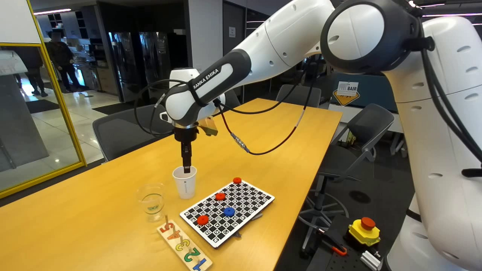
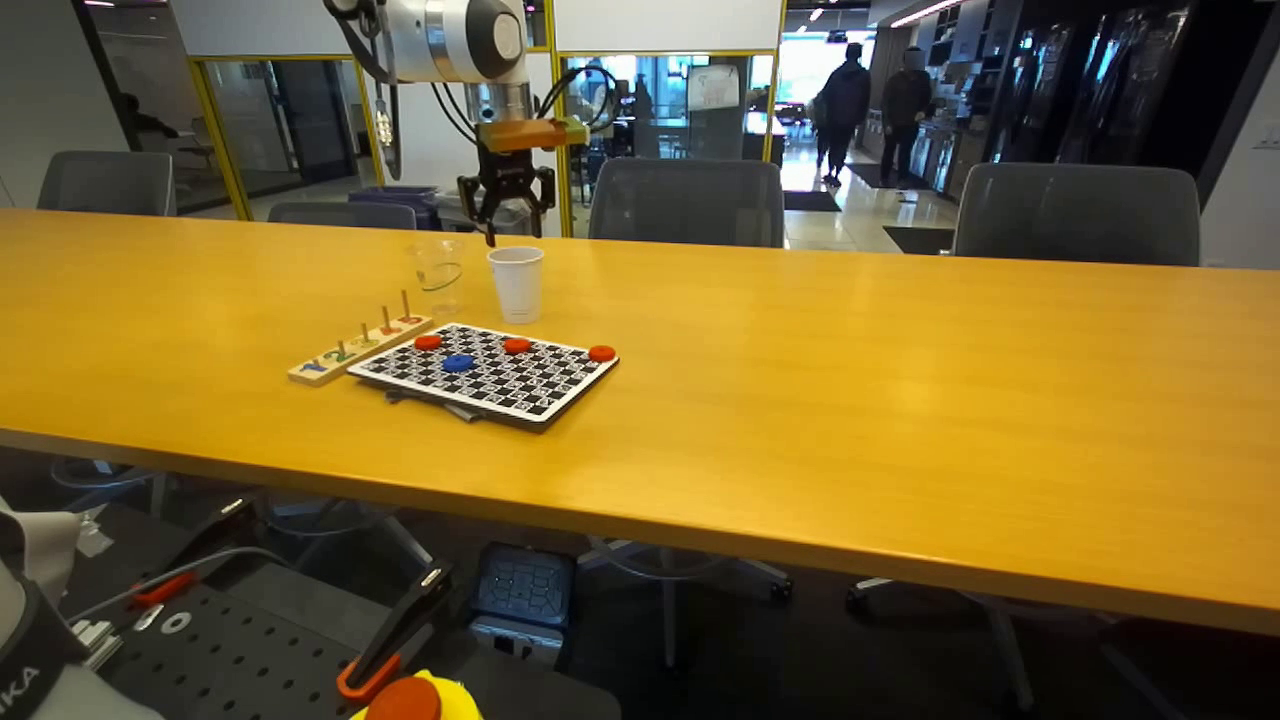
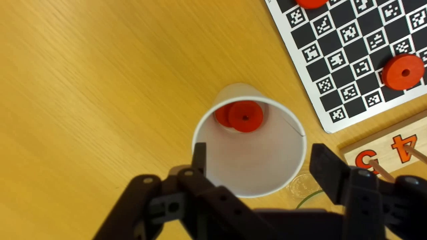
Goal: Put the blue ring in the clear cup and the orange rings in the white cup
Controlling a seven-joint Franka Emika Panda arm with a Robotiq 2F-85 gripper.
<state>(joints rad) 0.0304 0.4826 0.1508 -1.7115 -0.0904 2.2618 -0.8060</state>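
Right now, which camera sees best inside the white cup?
The wrist view: it looks down into the white cup, showing two orange rings at the bottom. Both exterior views show mostly its outside, not those rings.

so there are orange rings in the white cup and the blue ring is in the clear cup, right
Not quite: the blue ring lies on the checkerboard, not in the clear cup, as both exterior views show. Orange rings are indeed in the white cup.

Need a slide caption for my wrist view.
Open Robotiq gripper over the white cup, two overlapping orange rings visible inside; two more show on the ChArUco board alongside.
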